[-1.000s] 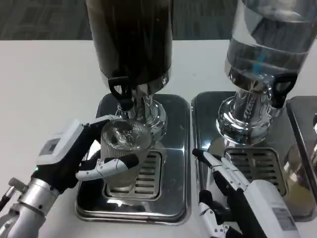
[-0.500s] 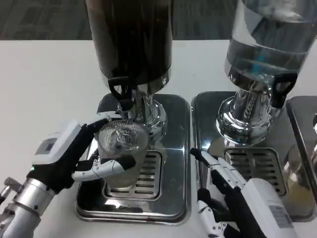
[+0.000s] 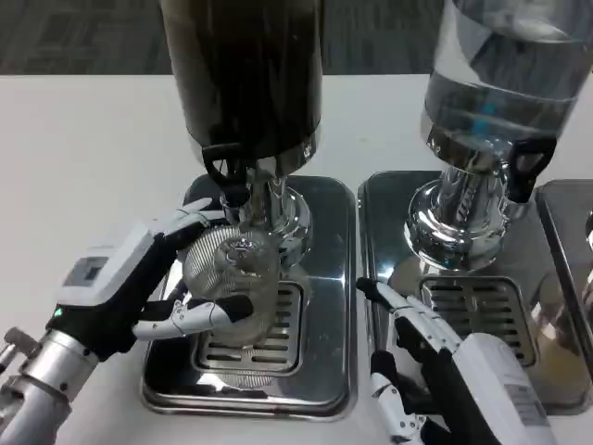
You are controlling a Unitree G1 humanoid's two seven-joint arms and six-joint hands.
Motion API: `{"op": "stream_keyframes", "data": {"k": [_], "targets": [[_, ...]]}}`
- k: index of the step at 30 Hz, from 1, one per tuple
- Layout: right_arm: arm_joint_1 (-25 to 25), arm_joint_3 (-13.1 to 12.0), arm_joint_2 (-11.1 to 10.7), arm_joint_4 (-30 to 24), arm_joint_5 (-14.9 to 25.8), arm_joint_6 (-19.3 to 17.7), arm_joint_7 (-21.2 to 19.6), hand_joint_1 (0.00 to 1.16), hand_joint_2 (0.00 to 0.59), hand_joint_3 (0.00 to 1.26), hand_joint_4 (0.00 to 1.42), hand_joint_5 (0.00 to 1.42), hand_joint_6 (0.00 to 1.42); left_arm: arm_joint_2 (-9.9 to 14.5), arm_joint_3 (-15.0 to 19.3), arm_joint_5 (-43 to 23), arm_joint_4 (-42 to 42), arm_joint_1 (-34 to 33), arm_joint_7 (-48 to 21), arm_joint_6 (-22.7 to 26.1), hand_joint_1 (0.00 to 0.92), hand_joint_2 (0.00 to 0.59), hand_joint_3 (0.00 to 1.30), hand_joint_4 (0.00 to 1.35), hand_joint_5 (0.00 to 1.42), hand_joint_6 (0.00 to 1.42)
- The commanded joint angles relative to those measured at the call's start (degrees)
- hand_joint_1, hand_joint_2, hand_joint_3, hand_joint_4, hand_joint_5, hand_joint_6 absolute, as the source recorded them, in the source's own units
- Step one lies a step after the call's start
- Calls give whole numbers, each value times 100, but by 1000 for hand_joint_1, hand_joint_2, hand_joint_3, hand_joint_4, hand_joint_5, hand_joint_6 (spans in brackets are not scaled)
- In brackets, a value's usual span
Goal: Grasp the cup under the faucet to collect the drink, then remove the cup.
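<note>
On the left drip tray, the left hand has released the clear ribbed cup, fingers open round its side; the cup stands upright, just below the dark dispenser's faucet. Farther right, the right hand rests released, fingers apart, holding nothing, by the second tray

- A clear dispenser, seemingly holding water, is standing on the right drip tray.
- A third tray is showing at the right edge.
- The white table is carrying everything.
</note>
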Motion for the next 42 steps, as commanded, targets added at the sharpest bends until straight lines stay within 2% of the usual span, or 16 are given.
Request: {"op": "stream_keyframes", "data": {"k": [1,10,22,25,30,35,39,42], "targets": [[-43,-8,-32,67,50,0,31,237,586,127,151,122,360,100,7,35,-206,122,-25,31,35,0,319,144,255,299],[-62,-19,-47,82,104,0,90,233,586,127,151,122,350,196,229,-46,-612,393,124,8,41,0,317,167,291,308],[-112,-46,-54,76,162,-14,146,232,586,127,132,121,343,566,1052,-488,-1604,1193,-5,-165,36,1,286,178,304,300],[-115,-52,-61,63,162,-26,140,234,586,127,131,116,343,628,1243,-764,-1752,1344,-194,-281,29,39,290,178,304,307],[-117,-39,-45,45,155,-31,131,244,586,144,130,112,342,727,1533,-1858,-1818,1527,-979,-684,0,61,317,219,315,318],[-202,-24,-36,112,165,-58,127,276,586,156,132,111,330,740,1755,-3323,-1883,1579,-2114,-855,0,64,334,274,337,329],[-303,-17,-44,210,206,-94,122,326,586,168,132,111,322,661,1860,-4991,-2082,1538,-3539,-538,0,65,371,318,375,348],[-378,-22,-70,284,221,-124,116,346,586,178,132,122,310,644,2011,-6096,-2311,1464,-4779,30,0,60,396,343,395,343]]}}
